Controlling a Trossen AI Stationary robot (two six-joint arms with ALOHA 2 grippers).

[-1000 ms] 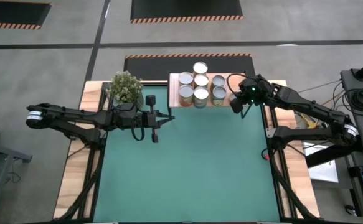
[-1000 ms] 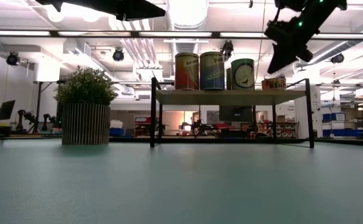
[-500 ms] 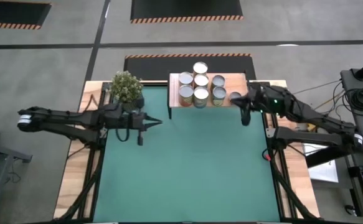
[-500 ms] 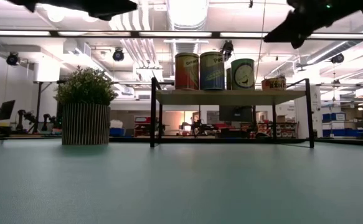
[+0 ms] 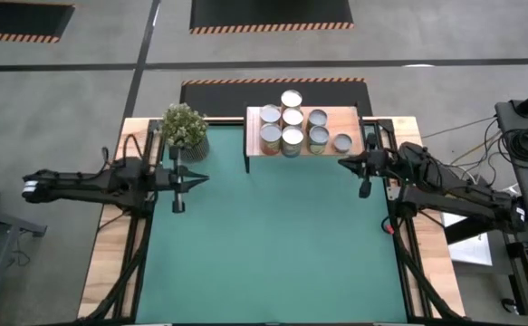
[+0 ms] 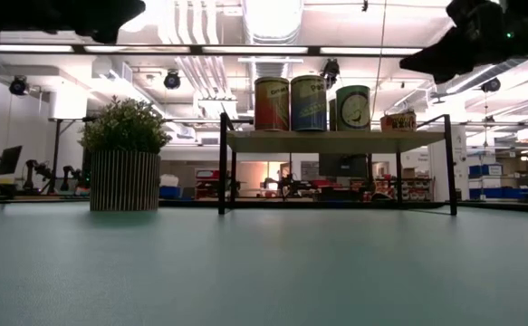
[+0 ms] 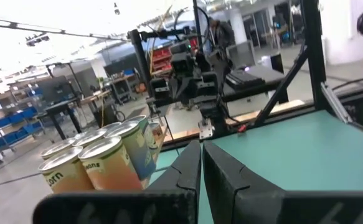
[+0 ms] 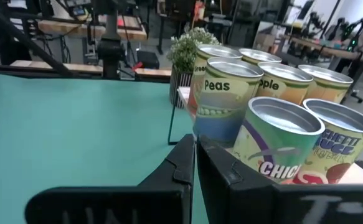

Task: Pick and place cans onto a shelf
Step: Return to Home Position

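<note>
**High view, shelf:** light wood shelf at far edge of green mat, w/ eight cans on it. Seven are bunched toward its left. One low can sits alone at the right end.
**High view, arms:** left gripper is over mat's left part, just in front of potted plant, tip aimed across the table. Right gripper is at mat's right edge, just in front of shelf's right end. Both are clear of the cans; the right one is nearer to them.
**High view, fingers:** each pair reads as one closed point.
**Low view:** only this one shows height. Tall cans stand upright on the board, low can at the right end, shelf on thin black legs above mat. Arms are dark shapes in the top corners; finger state can't be told here.
**Left wrist:** fingers pressed together, nothing between. Corn can & neighbours are off to one side, apart from tips. Right arm is farther off, across mat.
**Right wrist:** fingers closed too, empty. Cans are near, just past tips: Peas can, "Chic" can. These two labels are legible only here. Plant shows beyond shelf.
</note>
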